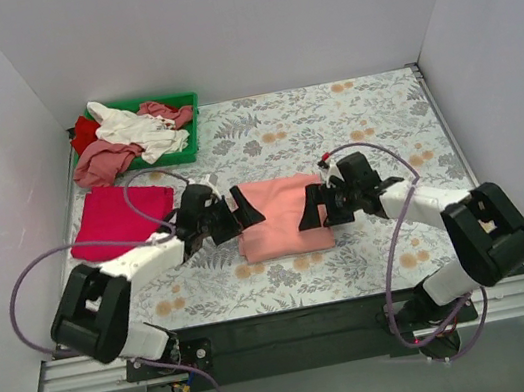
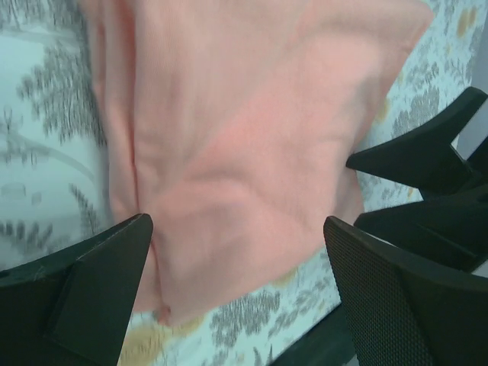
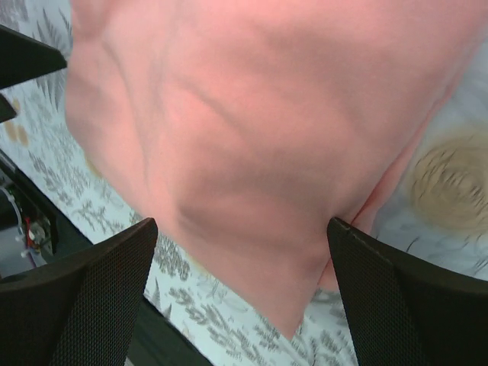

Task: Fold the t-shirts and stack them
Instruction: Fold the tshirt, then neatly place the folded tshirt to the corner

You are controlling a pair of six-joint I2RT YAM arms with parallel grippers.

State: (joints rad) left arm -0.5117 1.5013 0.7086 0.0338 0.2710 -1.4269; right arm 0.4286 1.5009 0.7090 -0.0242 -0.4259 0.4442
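A salmon-pink t-shirt (image 1: 282, 215) is seen folded into a flat rectangle on the floral-patterned table (image 1: 361, 123), and all places are given from it. The left gripper (image 1: 245, 213) is held at its left edge with the fingers spread apart; in the left wrist view the pink cloth (image 2: 244, 145) is framed between the two black fingertips (image 2: 99, 290) and nothing is clamped. The right gripper (image 1: 312, 205) is held at the shirt's right edge, likewise spread wide, with the cloth (image 3: 252, 130) lying between and beyond its fingertips (image 3: 396, 297). Whether either gripper's fingers touch the fabric cannot be told. A soft crease is seen across the shirt's upper layer in both wrist views. A magenta-red t-shirt (image 1: 119, 219) is laid folded flat to the left of the pink one, past the left gripper and apart from it. Further back and to the left, a green tray (image 1: 192, 132) is filled with a loose heap of t-shirts: a white one (image 1: 139, 131), a dusty-rose one (image 1: 104, 163) spilling over the near rim, and a red one (image 1: 84, 134).
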